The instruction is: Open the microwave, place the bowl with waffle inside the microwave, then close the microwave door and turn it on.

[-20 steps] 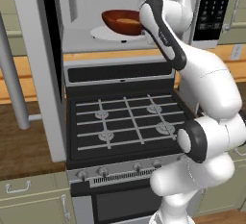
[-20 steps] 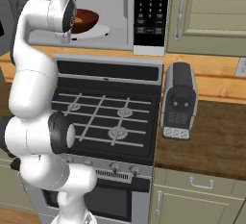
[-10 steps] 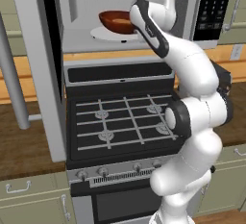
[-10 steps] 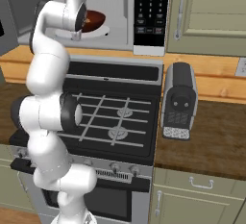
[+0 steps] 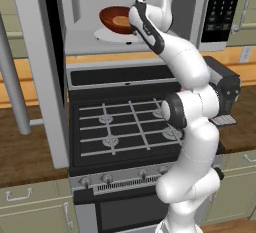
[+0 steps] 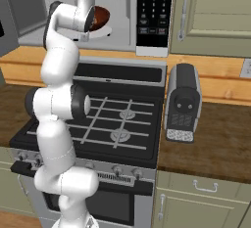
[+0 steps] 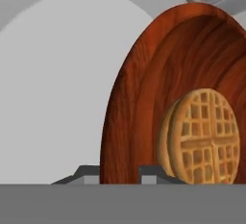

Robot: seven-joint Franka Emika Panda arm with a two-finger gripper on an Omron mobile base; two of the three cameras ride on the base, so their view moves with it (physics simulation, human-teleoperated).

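Jaws pinching the bowl (image 7: 144,103) rim over the turntable (image 7: 57,83); I fear tilt could spill the waffle (image 7: 204,136).

Over the last second the arm has straightened and swung upright in front of the open microwave (image 5: 145,7); its elbow, earlier bulging out low to the side over the stove, now stacks nearly above the base, and the upper link reaches up and in toward the cavity. The hand has turned, its round end cap now showing at the top beside the bowl (image 5: 116,19); the bowl has shifted slightly further in over the white turntable (image 5: 112,36). The claw (image 7: 120,172) has eased a touch narrower on the bowl's rim.
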